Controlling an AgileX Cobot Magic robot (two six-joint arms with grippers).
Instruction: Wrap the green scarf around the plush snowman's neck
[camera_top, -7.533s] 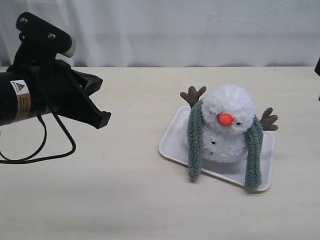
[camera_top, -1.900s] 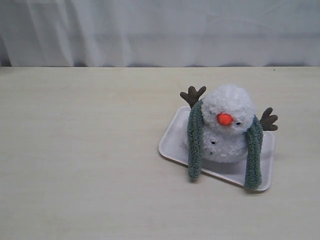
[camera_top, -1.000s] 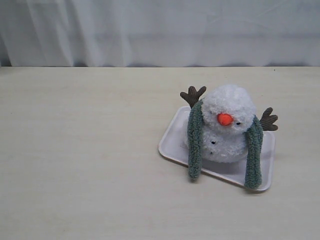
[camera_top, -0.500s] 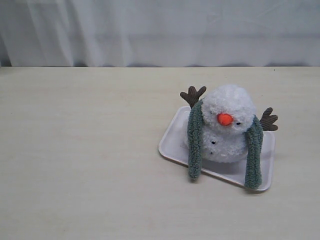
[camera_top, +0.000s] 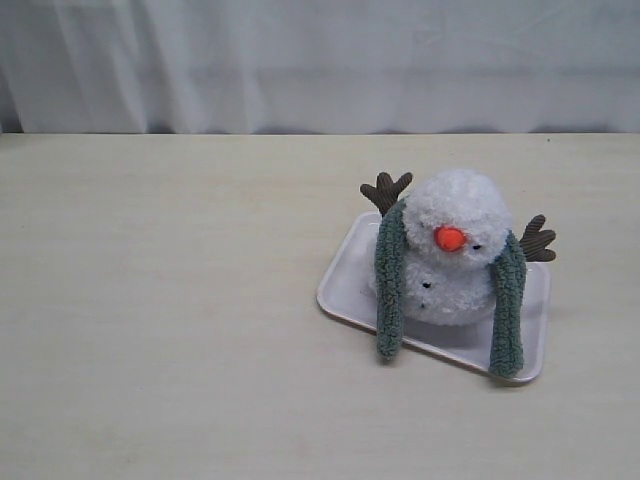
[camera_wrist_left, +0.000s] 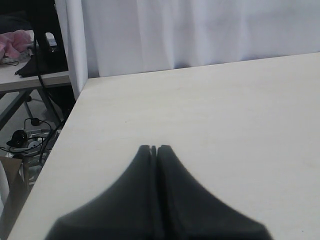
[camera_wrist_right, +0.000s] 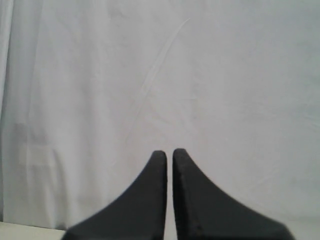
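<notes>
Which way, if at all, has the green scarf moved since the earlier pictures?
No. The green scarf ends at the same spots on the white tray.

Right hand (camera_wrist_right: 169, 152), nearly closed, against a white curtain (camera_wrist_right: 150, 75)

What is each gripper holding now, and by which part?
Nothing. The left gripper and the right gripper are closed and empty; the scarf hangs on the snowman.
</notes>
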